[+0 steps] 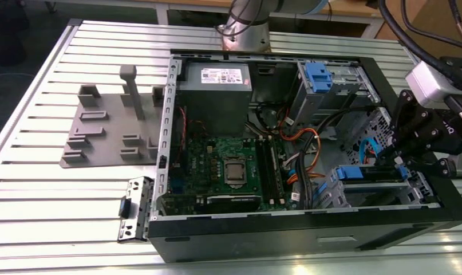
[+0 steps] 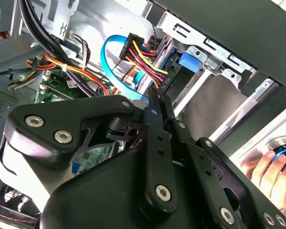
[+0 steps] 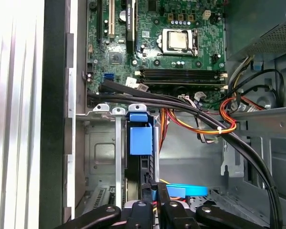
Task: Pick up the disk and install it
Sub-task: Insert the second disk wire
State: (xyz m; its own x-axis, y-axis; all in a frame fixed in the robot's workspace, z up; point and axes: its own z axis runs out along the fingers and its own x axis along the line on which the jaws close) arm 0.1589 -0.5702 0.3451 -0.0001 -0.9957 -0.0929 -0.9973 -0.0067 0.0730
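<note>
Exterior view: open computer case (image 1: 307,236) lying on its side on a slatted metal table (image 1: 55,189), with the black gripper (image 1: 405,165) reaching into the corner at the exterior view's right. There, inside a metal drive cage (image 1: 383,192), the disk (image 1: 359,173), standing on edge with its blue plastic frame uppermost. Seen in the first wrist view as a dark slab with a blue tab, tucked between the cage walls and just beyond the fingertips. Fingers drawn narrow in both wrist views, tips all but meeting; impossible to tell whether any edge of the disk is nipped between them or merely touched. Judged by its look: stiff, flat, fairly heavy for its size, smooth on the metal faces and so apt to slip, and sensitive to knocks. Probably best taken across the thin sides at the plastic frame, away from the plug end. Elsewhere in the case: a green circuit board (image 1: 231,166), a grey power supply box (image 1: 215,91), a second cage (image 1: 326,86) holding another blue part, and bundles of black, orange and blue cables (image 3: 219,125) crossing close to the disk, likely to snag. On the table beside the case, a grey plastic stand (image 1: 101,134) and a small metal bracket (image 1: 136,219). In the second wrist view, a person's hand (image 2: 267,168) resting near a blue-lit button.
</note>
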